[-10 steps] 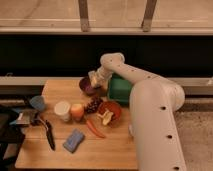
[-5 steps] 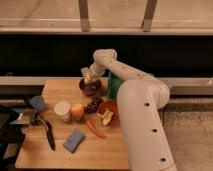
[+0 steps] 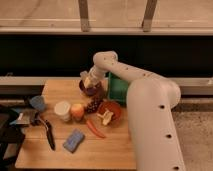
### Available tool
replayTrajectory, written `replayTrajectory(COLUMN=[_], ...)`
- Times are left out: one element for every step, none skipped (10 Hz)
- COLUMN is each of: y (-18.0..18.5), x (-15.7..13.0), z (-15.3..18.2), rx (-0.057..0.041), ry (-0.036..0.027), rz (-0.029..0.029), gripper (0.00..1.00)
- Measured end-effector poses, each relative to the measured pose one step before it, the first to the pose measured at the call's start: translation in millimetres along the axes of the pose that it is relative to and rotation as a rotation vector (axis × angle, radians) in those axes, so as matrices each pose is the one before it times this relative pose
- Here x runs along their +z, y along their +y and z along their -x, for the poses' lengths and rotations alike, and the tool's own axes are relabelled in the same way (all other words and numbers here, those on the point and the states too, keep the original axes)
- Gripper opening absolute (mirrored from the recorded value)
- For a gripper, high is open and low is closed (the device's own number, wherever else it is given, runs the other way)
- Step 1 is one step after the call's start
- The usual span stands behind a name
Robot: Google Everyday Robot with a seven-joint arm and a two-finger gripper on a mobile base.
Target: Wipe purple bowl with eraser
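gripper point(image 3: 89, 81) closed on eraser point(image 3: 87, 82) | purple bowl point(image 3: 92, 90) directly beneath | light, rim-following strokes advised

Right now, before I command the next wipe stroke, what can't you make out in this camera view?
- Gripper: over the purple bowl; contact with it not visible.
- Eraser: pale patch at the gripper, too small to outline.
- Purple bowl's inside: hidden by the gripper.
- Green object: largely covered by the arm.
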Motion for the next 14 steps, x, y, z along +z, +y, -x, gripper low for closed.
replayTrajectory(y=[-9.90,-10.67,-8.73,-6.02,-3.64,0.19,6.96,11.90,8.07,10.66,9.49,11.40,1.52,-1.36], x=[-4.59,-3.91,-0.80,0.63,2.87,3.06,5.88,4.90,3.43,-1.03,-0.91,-2.23,-3.93,-3.35], z=[-4.20,2.17,5.79,8.67,6.00,7.49,5.32,6.84,-1.27,-4.02,-6.44,-6.66,-9.85,-7.36], rx=[0.01866,0.01508,0.01040,0.00736,0.00417,-0.00225,-0.01272,-0.02155,-0.01753,-0.02027,-0.01465,-0.01179,-0.00086,0.00535], ry=[0.00335,-0.00208,-0.00460,-0.00954,-0.00428,-0.00553,0.00140,-0.00091,0.00602,0.00213,0.00301,0.00296,0.00824,0.00629], rz=[-0.01934,-0.01884,-0.01241,-0.00654,-0.00050,0.00418,0.01110,0.01661,0.01432,0.01337,0.01097,0.01613,-0.00159,-0.00579], gripper=[0.00,0.00,0.00,0.00,0.00,0.00,0.00,0.00,0.00,0.00,0.00,0.00,0.00,0.00])
